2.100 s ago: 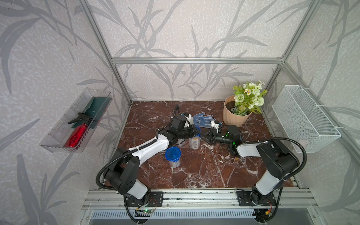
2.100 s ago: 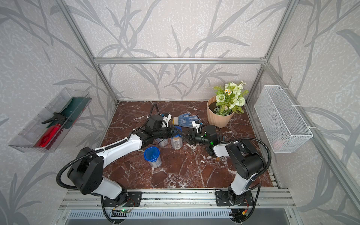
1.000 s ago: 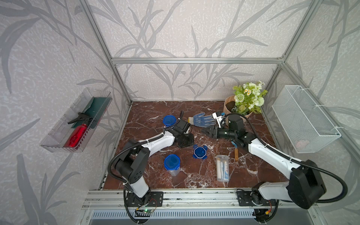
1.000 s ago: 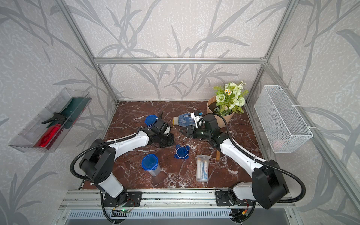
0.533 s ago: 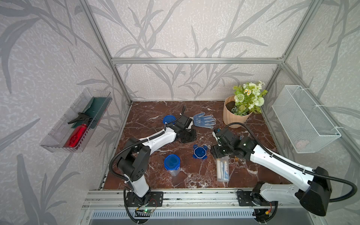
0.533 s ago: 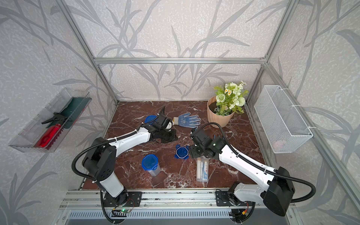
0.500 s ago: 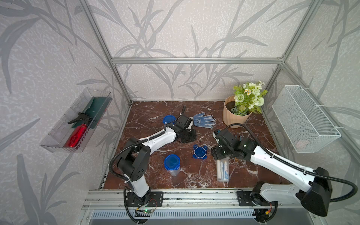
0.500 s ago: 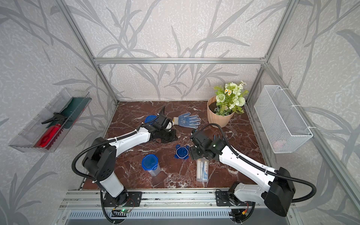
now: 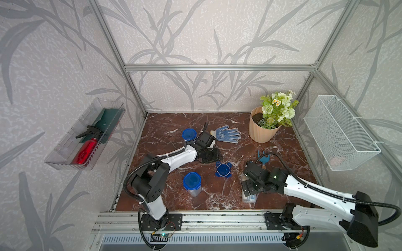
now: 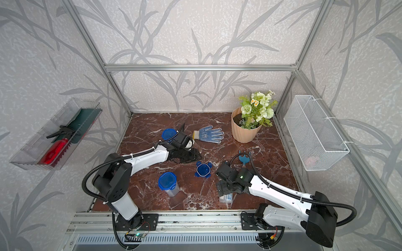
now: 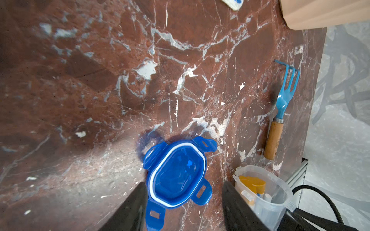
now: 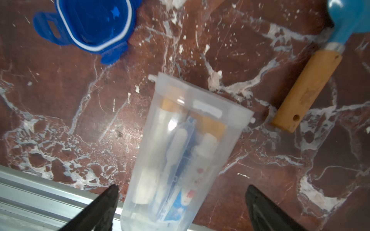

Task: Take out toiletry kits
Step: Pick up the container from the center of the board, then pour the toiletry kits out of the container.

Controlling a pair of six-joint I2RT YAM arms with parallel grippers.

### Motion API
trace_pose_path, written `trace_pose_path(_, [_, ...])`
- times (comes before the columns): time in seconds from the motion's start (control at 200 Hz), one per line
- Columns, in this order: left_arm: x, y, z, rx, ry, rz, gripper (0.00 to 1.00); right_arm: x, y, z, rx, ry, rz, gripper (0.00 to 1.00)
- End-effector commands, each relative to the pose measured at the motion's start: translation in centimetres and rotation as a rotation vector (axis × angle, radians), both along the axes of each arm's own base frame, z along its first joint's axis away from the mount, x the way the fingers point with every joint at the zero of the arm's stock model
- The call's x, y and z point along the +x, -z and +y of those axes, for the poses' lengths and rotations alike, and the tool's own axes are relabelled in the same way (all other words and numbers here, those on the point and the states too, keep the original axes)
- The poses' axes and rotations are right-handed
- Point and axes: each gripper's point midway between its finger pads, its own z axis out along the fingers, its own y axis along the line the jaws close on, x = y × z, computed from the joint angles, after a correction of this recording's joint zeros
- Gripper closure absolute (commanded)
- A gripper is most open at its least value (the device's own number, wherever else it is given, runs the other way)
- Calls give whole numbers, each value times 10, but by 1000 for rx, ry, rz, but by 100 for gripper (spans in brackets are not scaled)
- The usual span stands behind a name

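The toiletry kit sits inside a clear cup that lies on its side near the front edge of the surface, right of middle, mouth toward the back. The right tool hangs over it, spread wide, seemingly not touching. The left tool, spread, hovers above a loose blue lid near the surface's middle.

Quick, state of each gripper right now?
Left gripper: open, holding nothing.
Right gripper: open over the lying cup, not gripping it.
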Motion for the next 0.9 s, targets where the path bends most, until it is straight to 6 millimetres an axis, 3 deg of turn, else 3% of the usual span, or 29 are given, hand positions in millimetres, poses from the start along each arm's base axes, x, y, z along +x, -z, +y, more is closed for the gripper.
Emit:
trace_pose_path(0.0, [0,-4,-10,-33,18,-8,40,-7,11,5,26,28,45,9])
trace_pose_path(0.255, [-2,-4,-9,-29,18,-9,41,-12,35,19,-16,-23,147,25])
trace_pose_path(0.45, [-3,-3,-10,-30,21,-6,41,-18,49,23,-40,-47,211,29])
trace_pose_path(0.52, [-2,-2,-10,-30,22,-5,41,-13,46,23,-56,-53,197,38])
trace_pose_path(0.66, [-3,0,-11,-31,26,5,42,6,27,23,-76,-106,192,47])
trace_pose_path(0.9, [-3,-4,-10,-29,29,-3,42,35,4,26,-34,-161,269,56])
